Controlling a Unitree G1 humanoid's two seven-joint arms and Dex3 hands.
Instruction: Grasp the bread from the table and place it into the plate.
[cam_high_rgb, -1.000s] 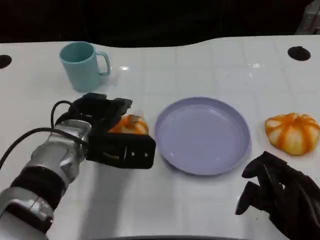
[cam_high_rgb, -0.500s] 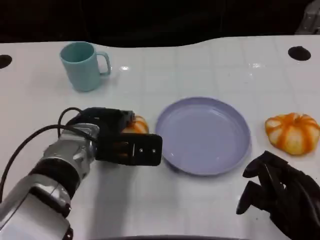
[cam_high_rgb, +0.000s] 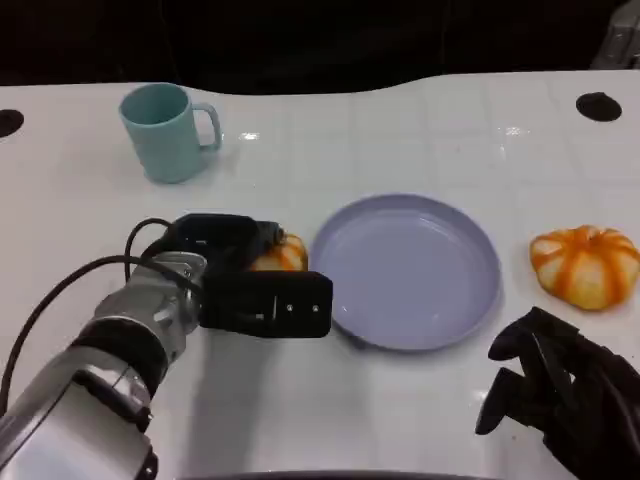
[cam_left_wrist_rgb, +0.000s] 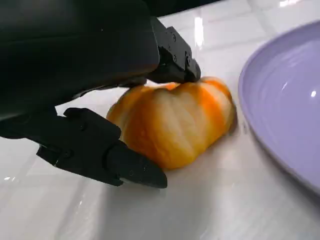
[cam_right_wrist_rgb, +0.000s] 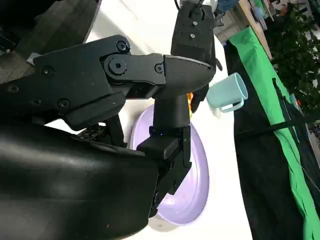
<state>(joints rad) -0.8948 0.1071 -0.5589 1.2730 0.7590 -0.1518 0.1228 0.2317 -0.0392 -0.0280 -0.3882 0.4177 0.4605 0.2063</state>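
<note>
My left hand (cam_high_rgb: 245, 285) is closing its fingers (cam_left_wrist_rgb: 125, 167) around the orange-striped bread (cam_left_wrist_rgb: 175, 122), one above and one below it; the bread sits on the white table (cam_high_rgb: 400, 130) just beside the left rim of the purple plate (cam_high_rgb: 405, 270). My right hand (cam_high_rgb: 560, 395) hovers near the table's front edge, fingers curled in and holding nothing. A second bread (cam_high_rgb: 585, 265) lies right of the plate, and a teal mug (cam_high_rgb: 165, 130) stands at far left.

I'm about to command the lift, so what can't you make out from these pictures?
- Head view: the left hand covers most of the bread, so the grip is unclear.
- Left wrist view: fingers flank the bread; firm contact is uncertain.
- Right wrist view: the right hand blocks much of the plate.
</note>
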